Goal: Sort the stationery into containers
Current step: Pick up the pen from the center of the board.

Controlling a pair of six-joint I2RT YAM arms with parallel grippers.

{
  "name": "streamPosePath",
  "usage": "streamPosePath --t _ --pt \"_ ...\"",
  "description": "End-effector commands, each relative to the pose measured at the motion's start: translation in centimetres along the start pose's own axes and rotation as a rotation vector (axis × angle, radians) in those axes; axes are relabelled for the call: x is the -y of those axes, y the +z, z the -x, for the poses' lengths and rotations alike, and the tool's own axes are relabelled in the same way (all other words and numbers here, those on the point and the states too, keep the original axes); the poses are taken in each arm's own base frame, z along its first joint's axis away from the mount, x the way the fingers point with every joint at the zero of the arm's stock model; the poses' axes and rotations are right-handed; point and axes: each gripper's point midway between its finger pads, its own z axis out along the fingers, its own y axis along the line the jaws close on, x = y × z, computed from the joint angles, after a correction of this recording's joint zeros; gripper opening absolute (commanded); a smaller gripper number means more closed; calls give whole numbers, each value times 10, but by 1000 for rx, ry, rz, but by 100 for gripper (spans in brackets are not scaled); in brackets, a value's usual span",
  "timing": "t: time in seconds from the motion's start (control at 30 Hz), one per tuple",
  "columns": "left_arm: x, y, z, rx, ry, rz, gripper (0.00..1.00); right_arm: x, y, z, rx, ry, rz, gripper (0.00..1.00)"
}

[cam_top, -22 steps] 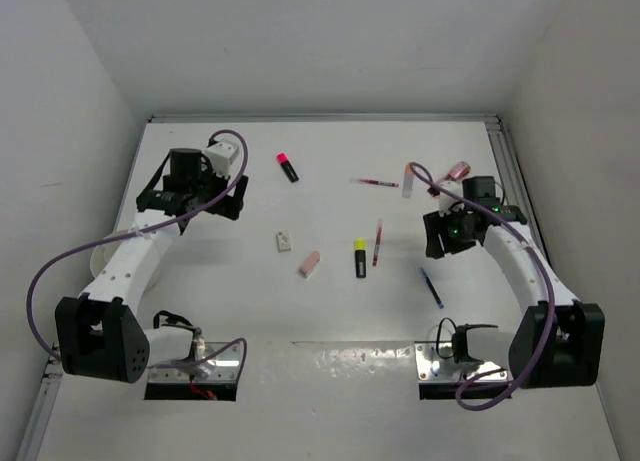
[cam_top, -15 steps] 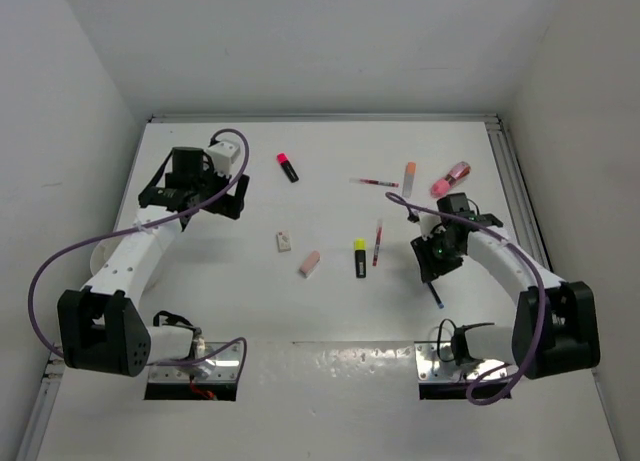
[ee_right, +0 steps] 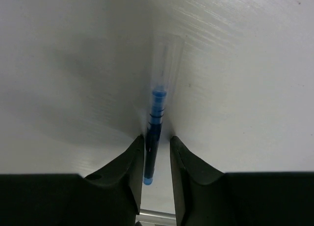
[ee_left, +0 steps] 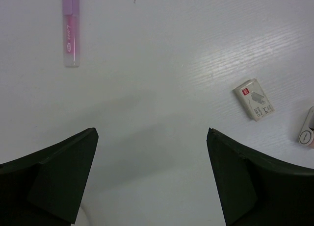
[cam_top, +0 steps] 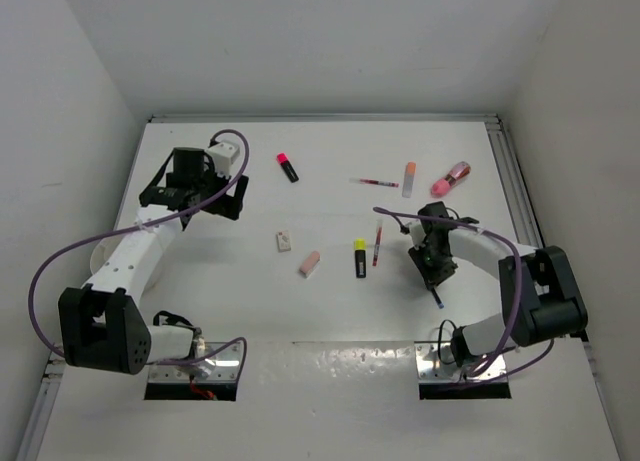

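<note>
1. Blue pen (ee_right: 153,138) first: it lies flat on the table (cam_top: 250,311), over on the right side. From overhead only its near tip shows, poking out from under the right gripper (cam_top: 433,266), so the pen is directly below that hand.
2. On the right wrist view the pen's long axis runs straight up the frame between the two fingers (ee_right: 135,160). That puts it crosswise to the way the jaws close, which looks like a decent line-up for a pinch.
3. The right gripper's fingers sit tight on either side of the barrel, with maybe a sliver of gap on one side. I honestly can't tell whether it's squeezing the pen or just bracketing it.
4. The left gripper (ee_left: 151,132) is spread wide with nothing in it. It hovers over bare table at the far left, well apart from the pen, so this one belongs to the right arm.
5. The small pink item (cam_top: 450,179) is out past the right gripper and a bit to its right, near the orange-capped marker (cam_top: 408,178). It looks tipped on its side.
6. The white tub (cam_top: 101,253) is at the left edge, mostly hidden under the left arm, so its inside isn't visible. My guess is the tub is the drop.
7. Loose in the middle of the table are a yellow-capped highlighter (cam_top: 359,258), a pink eraser (cam_top: 309,264) and a whitish eraser (ee_left: 254,99).
</note>
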Motion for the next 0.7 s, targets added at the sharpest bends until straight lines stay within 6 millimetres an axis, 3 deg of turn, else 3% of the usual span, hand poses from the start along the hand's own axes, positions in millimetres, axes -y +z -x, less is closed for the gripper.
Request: streamPosePath --t 0.0,0.1,0.2,0.33,0.4,0.43,0.47,0.53,0.67 --pt "-5 -2 12 21 -4 24 100 9 6 7 16 13 -75 26" --pt "-7 -3 12 19 2 29 100 9 12 5 -1 16 -76 20" --pt "-8 -9 16 48 33 13 100 6 11 6 -16 8 -58 1" --pt "0 -24 31 139 61 -46 100 -19 -25 38 107 -39 121 0" --pt "19 -39 47 221 91 -149 100 -22 -67 72 252 -76 175 0" --pt "26 -46 55 260 106 -192 100 -32 -97 100 366 -102 247 0" --pt "45 -61 66 327 110 -288 100 -34 -116 112 426 -107 277 0" --pt "61 -80 89 447 120 -372 100 -42 -162 144 573 -121 336 0" --pt "107 -129 136 644 22 -662 100 -93 -228 190 720 -120 543 0"
